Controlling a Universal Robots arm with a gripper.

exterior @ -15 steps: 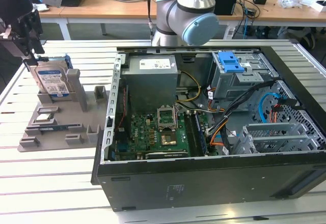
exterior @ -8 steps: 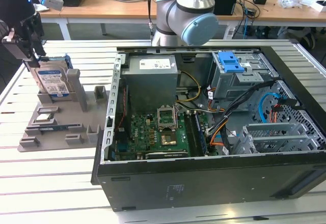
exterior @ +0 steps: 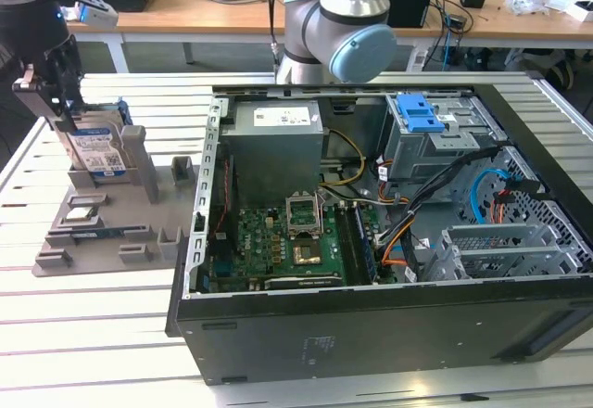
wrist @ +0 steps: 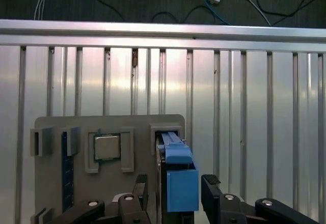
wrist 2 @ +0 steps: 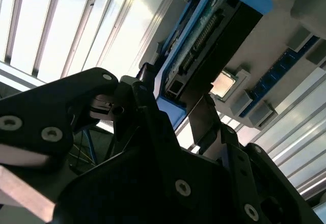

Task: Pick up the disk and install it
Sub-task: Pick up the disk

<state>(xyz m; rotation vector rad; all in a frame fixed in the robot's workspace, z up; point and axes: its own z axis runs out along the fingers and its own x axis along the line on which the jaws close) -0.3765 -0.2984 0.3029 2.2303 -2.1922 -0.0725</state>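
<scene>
At the exterior view's left, the disk [exterior: 97,148] stands on edge in a slot of a grey holder [exterior: 139,162], its label facing outward and its blue carrier frame running along the top edge. The upper part of the disk rises clear of the slot walls, with open air above it. The gripper [exterior: 69,102] hangs over that top edge. In the first wrist view its two fingers [wrist: 210,196] reach down on either side of the disk. The jaws are set only a little wider than the disk, with a thin strip of light showing on one side, so it is bracketed but not clamped.

The holder lies flat on a slatted metal table [exterior: 56,334], with bare slats on most sides of it. Beside the disk's slot, a square recess holds a processor chip [wrist: 107,147], and a narrow groove holds a blue memory stick [wrist: 64,173].

Right beside the holder, across the exterior view's centre and right, a computer case [exterior: 371,334] lies with its side open upward. Inside it are a green motherboard [exterior: 287,241], a grey power-supply box [exterior: 276,139], loose cables [exterior: 408,232], and a grey metal cage [exterior: 435,148] topped by a blue latch [exterior: 419,111].
</scene>
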